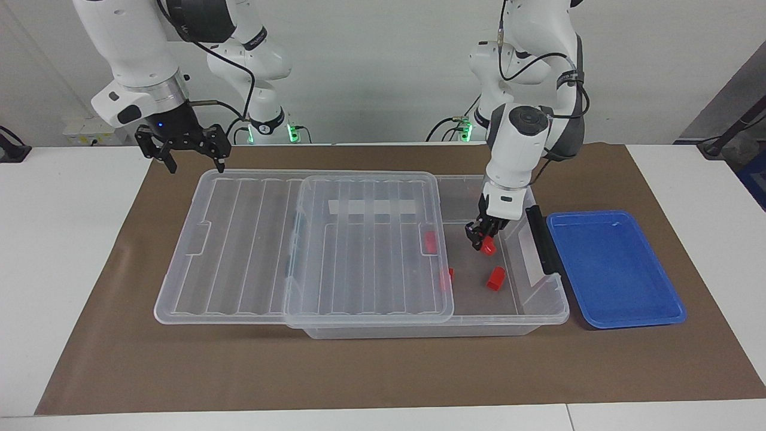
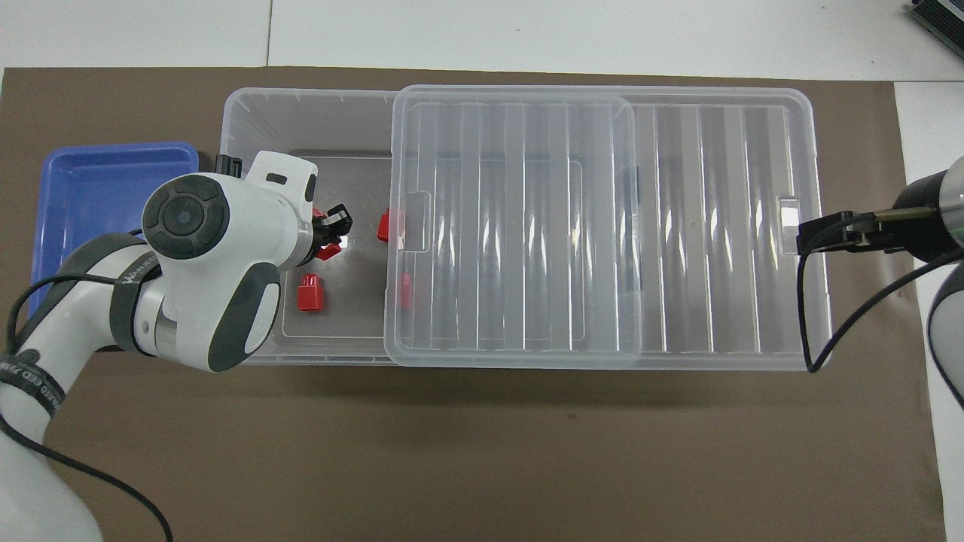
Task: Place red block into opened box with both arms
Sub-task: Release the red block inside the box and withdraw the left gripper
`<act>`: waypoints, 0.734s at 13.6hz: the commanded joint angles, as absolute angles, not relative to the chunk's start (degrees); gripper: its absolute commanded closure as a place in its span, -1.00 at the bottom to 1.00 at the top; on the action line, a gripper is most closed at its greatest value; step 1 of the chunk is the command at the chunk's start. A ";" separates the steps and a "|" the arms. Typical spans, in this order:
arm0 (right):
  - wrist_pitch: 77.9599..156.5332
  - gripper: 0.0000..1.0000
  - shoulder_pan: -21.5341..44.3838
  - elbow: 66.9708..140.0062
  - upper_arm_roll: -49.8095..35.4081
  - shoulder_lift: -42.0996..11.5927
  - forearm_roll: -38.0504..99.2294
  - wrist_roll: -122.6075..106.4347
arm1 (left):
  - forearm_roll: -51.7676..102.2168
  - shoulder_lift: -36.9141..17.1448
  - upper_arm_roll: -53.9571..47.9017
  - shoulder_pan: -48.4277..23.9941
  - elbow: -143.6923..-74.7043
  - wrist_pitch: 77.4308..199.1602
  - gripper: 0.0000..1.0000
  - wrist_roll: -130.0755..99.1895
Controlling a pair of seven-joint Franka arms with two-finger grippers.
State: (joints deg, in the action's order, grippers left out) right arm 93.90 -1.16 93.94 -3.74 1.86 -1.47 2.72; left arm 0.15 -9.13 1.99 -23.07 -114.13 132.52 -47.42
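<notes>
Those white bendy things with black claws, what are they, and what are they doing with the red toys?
They are two robot arms with black fingers. One picture looks at them from across the table, the other looks down from above. On the brown mat lies a clear box, its lid slid partway open, beside a blue tray. The left gripper is down in the open part of the box, shut on a red block. More red blocks lie inside. The right gripper waits, open, over the lid's other end.
</notes>
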 commanded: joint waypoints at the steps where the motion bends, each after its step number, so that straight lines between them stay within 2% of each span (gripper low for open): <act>1: 93.96 -0.98 -1.58 94.22 -4.04 2.20 -0.70 3.78 | -1.14 -10.45 2.81 -24.69 -116.45 136.57 1.00 -49.30; 5: 93.96 -0.98 -1.76 94.66 -4.04 2.29 -0.70 3.78 | -1.84 -15.54 2.99 -27.77 -118.04 142.99 1.00 -53.96; 10: 93.96 -0.98 -1.76 94.66 -4.04 2.29 -0.70 3.87 | -5.18 -15.91 2.99 -27.77 -119.00 143.18 1.00 -53.62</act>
State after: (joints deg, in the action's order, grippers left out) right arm 93.90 -1.16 94.11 -3.74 1.86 -1.47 2.73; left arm -3.06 -16.74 2.09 -26.94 -117.68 142.23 -52.64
